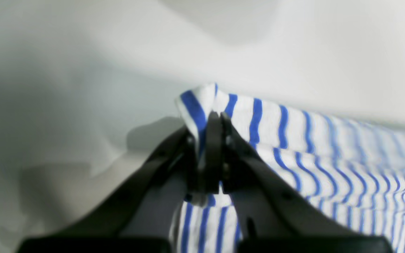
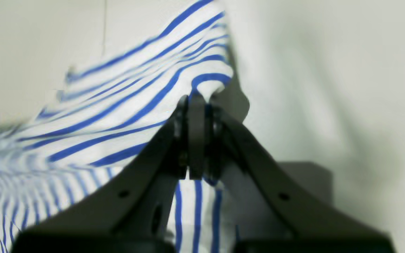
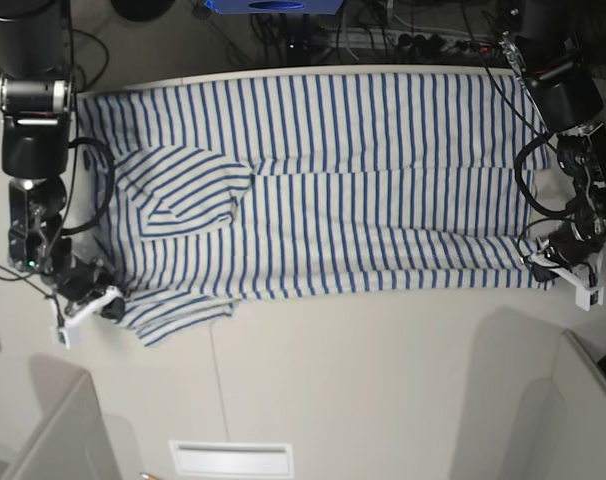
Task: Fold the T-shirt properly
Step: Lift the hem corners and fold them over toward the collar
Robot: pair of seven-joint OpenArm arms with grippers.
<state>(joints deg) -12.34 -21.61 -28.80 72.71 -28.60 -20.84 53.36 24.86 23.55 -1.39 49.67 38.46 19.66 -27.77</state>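
Note:
The T-shirt, white with thin blue stripes, lies spread wide across the table, a sleeve folded onto its body at the left. In the base view my right gripper pinches the shirt's near-left corner. My left gripper pinches the near-right corner. In the left wrist view the left gripper is shut on a bunched fold of the T-shirt. In the right wrist view the right gripper is likewise shut on a raised peak of the T-shirt. Both pinched corners stand lifted slightly off the table.
The white table stretches bare in front of the shirt, with a small white slotted plate near its front edge. Grey panels rise at the front left and front right. Cables and a blue box lie behind the table.

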